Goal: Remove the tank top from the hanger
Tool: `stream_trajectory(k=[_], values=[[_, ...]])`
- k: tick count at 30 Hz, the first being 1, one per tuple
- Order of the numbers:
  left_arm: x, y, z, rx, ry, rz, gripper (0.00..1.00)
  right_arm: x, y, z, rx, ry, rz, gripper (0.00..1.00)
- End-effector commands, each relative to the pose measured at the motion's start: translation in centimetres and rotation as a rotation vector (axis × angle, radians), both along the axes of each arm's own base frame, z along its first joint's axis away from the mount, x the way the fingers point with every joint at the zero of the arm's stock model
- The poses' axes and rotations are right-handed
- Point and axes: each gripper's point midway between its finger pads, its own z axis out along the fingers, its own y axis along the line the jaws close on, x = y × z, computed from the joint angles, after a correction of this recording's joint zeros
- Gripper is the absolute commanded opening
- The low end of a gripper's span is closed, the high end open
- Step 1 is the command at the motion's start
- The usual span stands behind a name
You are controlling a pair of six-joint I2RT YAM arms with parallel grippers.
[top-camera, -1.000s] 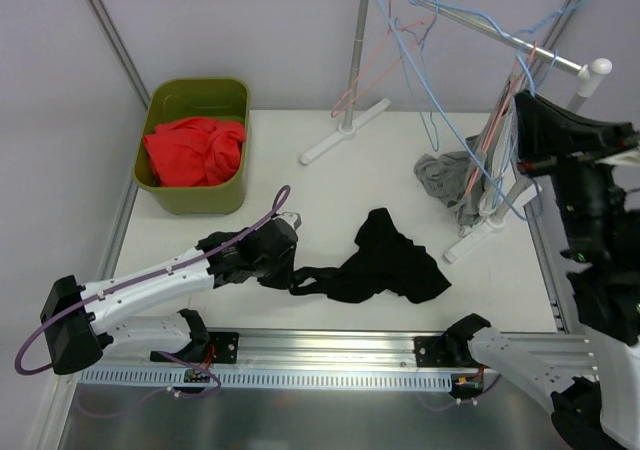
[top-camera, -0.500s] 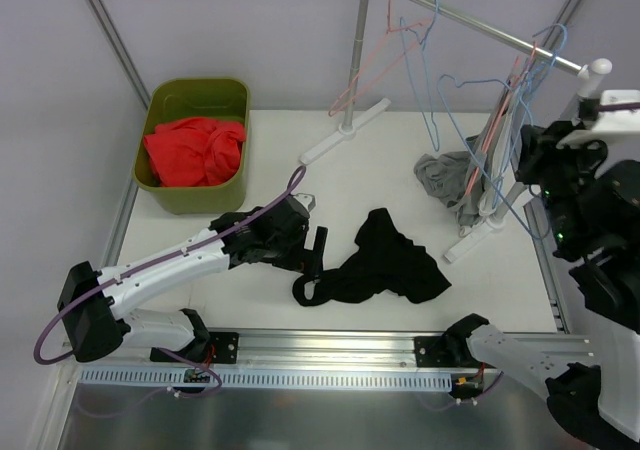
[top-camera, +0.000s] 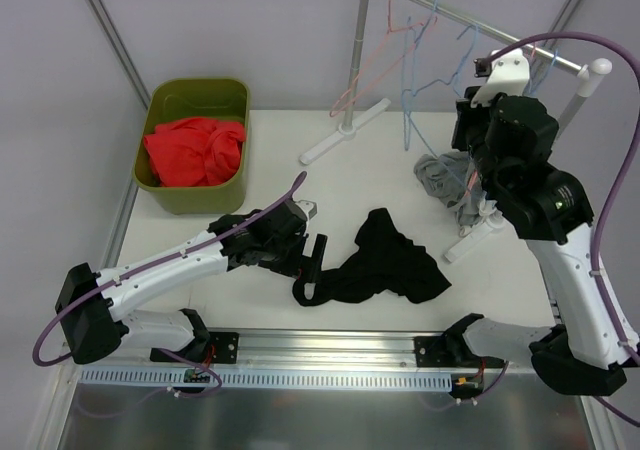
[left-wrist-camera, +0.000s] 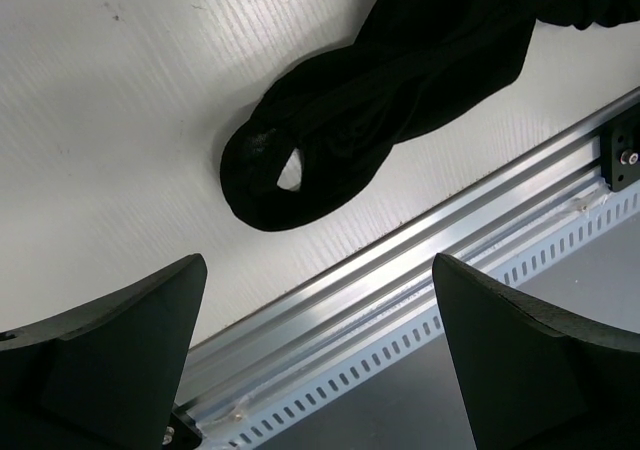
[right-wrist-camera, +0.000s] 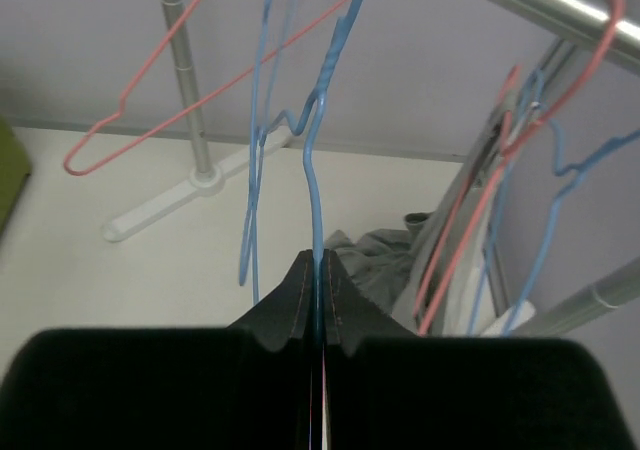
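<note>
Left gripper is wide open and holds nothing. It sits low over the counter, just left of the tank top. The tank top is black, off any hanger, and lies crumpled flat on the counter between the two arm bases, near the front edge. Its strap loop points toward the left gripper. In the left wrist view the loop is ahead of the fingers, apart from them and not touching. The aluminium rail at the counter's near edge runs right beside it. Right gripper is raised by the clothes rack and clamped shut on the thin wire of a blue hanger. That hanger hangs bare, with no garment on it. The wire runs up from between the closed fingers towards the rack rail; I can't tell from these views exactly where it hooks on. A grey garment is bunched at the foot of the rack, below the right gripper and well apart from the tank top. A green bin sits at the far left of the counter with a red cloth piled inside.
</note>
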Motion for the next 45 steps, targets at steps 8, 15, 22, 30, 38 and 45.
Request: stream_trajectory(k=[8,15,22,30,38,45], values=[[-0.4,-0.1,0.6,-0.027,0.000,-0.061,0.99,1.5,0.6,4.2,0.142,-0.106,-0.121,0.00],[-0.1,-0.5,0.7,-0.026,-0.002,-0.067,0.99,3.5,-1.2,5.9,-0.072,-0.097,-0.264,0.00],[0.0,-0.6,1.1,-0.032,-0.011,-0.067,0.99,6.9,-3.7,6.3,-0.167,-0.065,-0.343,0.00],[0.0,-0.8,2.0,-0.059,-0.022,-0.071,0.99,12.5,-3.8,1.7,-0.177,0.036,-0.339,0.00],[0.0,-0.8,2.8,-0.082,-0.033,-0.060,0.99,12.4,-0.7,-4.0,-0.090,0.094,-0.266,0.00],[-0.1,-0.9,2.7,-0.082,-0.025,-0.054,0.99,12.2,0.7,-5.9,-0.007,0.101,-0.215,0.00]])
